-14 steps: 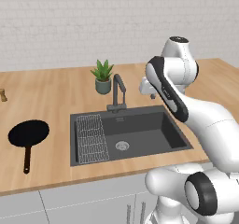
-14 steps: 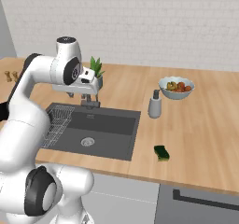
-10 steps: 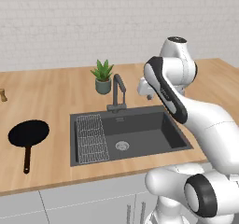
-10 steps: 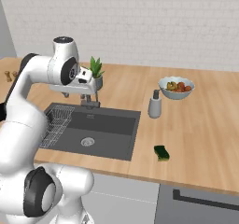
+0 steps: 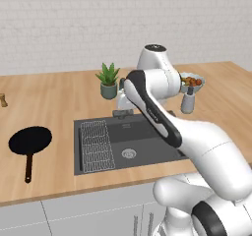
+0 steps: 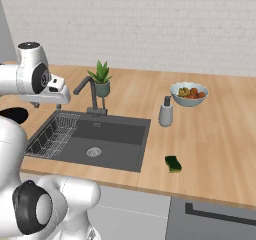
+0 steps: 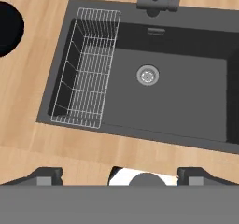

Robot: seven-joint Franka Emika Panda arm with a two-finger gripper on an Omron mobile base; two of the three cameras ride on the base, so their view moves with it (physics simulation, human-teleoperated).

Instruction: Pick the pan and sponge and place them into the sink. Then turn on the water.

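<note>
Tool (image 7: 119, 174) wide open, empty — above sink (image 7: 186, 111); pan (image 5: 30, 141) on counter left, sponge (image 6: 173, 164) right.

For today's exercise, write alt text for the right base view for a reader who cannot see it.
A dark sink with a wire rack and tap is set in a wooden counter. A sponge lies on the counter to its right, near a soap bottle and a bowl of food. The white arm hangs above the sink's left end.
</note>
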